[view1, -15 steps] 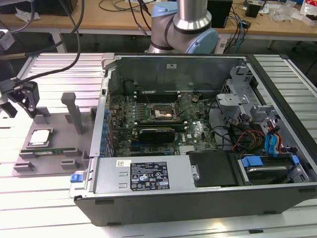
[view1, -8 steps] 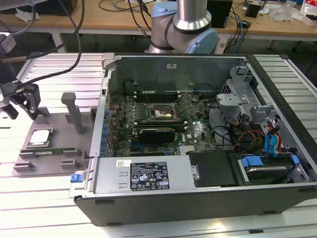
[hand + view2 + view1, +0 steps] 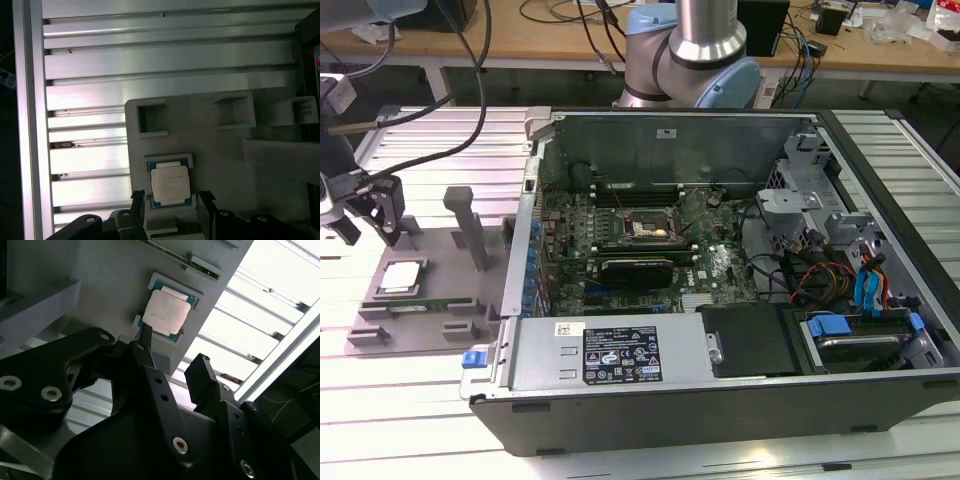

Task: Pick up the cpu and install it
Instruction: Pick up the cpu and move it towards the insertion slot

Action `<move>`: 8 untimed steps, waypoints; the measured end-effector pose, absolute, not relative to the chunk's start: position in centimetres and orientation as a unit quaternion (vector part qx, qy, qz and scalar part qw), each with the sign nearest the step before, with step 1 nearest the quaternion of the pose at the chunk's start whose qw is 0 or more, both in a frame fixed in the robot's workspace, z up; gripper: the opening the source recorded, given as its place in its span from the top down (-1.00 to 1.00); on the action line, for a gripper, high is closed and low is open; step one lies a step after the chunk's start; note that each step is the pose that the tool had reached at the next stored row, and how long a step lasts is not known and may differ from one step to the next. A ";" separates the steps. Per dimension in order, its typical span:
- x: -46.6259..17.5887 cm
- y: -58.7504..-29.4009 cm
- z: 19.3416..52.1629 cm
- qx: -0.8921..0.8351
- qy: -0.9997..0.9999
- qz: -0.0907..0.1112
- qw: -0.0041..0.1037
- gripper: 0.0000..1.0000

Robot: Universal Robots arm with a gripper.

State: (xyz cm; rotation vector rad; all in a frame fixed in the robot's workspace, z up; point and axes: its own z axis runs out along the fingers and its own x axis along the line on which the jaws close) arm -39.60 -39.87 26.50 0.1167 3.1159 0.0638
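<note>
The cpu (image 3: 400, 277) is a small square chip with a silvery top. It lies flat in a recess of the grey fixture plate (image 3: 440, 250) at the exterior view's left, outside the computer case. My gripper (image 3: 370, 236) hangs just above and behind it, apart from it. In the first wrist view the two black fingers stand spread on either side of the cpu (image 3: 166, 315) (image 3: 170, 182). The gripper (image 3: 172, 354) (image 3: 171, 201) is open with nothing between its fingers. The motherboard socket (image 3: 645, 228) sits inside the open case, its metal frame around a dark square.
The open computer case (image 3: 720, 260) fills the middle and the exterior view's right, with cables and drive bays. A grey post (image 3: 470, 225) rises from the fixture between cpu and case. A green memory stick (image 3: 420, 304) lies beside the cpu. The slatted aluminium table (image 3: 150, 65) lies around them.
</note>
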 end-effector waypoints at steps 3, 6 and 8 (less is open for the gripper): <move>-39.6 -39.9 26.2 0.037 0.999 0.020 0.011 -0.09; -39.6 -39.9 26.0 0.037 0.999 0.020 0.011 -0.09; -39.6 -39.9 25.7 0.037 0.999 0.020 0.011 -0.09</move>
